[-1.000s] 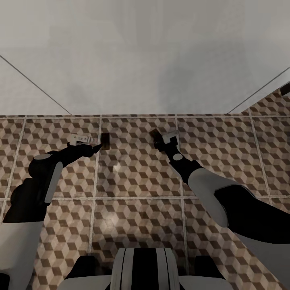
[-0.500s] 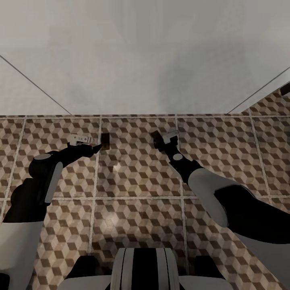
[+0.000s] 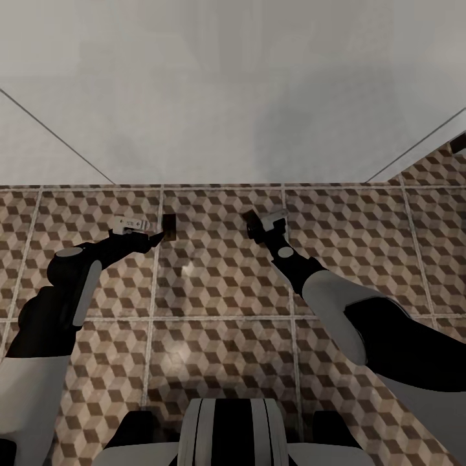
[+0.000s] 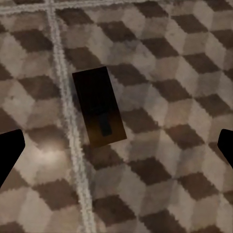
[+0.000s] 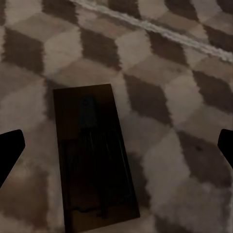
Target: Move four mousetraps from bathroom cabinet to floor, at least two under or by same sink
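On the bathroom floor (image 3: 220, 285), two mousetraps (image 4: 99, 107) (image 5: 94, 155) lie flat.

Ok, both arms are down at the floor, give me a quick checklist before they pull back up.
1. Left gripper open: ok.
2. Right gripper open: ok.
3. Small flat dark brown wooden mousetrap lying flat on the cube-patterned tile floor, free of the left gripper: ok.
4. Second flat brown mousetrap flat on the same floor, free of the right gripper: ok.
5. Traps beside a sink: cannot tell.
6. Other two traps placed: cannot tell.
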Controlling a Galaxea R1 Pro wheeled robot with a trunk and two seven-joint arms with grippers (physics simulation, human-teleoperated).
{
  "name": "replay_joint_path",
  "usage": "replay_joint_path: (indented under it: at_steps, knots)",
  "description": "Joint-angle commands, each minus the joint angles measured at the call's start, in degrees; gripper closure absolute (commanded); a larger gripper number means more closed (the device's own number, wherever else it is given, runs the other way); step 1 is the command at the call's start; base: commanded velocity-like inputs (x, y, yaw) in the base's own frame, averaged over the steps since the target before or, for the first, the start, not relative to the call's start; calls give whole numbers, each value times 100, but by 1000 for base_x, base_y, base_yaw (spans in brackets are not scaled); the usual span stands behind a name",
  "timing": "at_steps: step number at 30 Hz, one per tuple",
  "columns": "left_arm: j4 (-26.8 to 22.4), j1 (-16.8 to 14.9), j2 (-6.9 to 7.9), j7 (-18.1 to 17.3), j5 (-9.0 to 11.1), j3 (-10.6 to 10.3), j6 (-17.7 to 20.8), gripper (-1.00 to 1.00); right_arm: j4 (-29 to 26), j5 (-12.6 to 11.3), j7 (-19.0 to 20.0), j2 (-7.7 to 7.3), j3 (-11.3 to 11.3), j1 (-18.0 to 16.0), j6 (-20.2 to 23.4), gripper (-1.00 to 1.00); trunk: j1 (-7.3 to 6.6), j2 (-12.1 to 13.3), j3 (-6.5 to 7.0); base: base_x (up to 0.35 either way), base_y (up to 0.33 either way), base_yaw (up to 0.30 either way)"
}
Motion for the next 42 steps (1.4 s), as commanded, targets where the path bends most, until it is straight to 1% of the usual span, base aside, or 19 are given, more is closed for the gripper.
replay_joint_path:
  at_steps: [1, 5, 11, 42]
  knots:
    - [-4, -3, 3, 21, 53, -4, 39, -100, 9, 60, -54, 2, 15, -4, -6, -100, -1, -1, -3, 0, 0, 0]
    - [-2, -3, 2, 25, 53, -4, 39, -100, 8, 60, -54, 2, 15, -4, -6, -100, -1, -1, -3, -87, 0, 0]
    - [-2, -3, 1, 26, 50, -4, 39, -100, 8, 60, -54, 2, 15, -4, -5, -100, -1, -1, -3, -249, 0, 0]
    - [-2, -3, -16, 26, 35, -4, 39, -100, -1, 60, -54, 2, 15, -4, -10, -100, -1, -1, -3, -331, 0, 0]
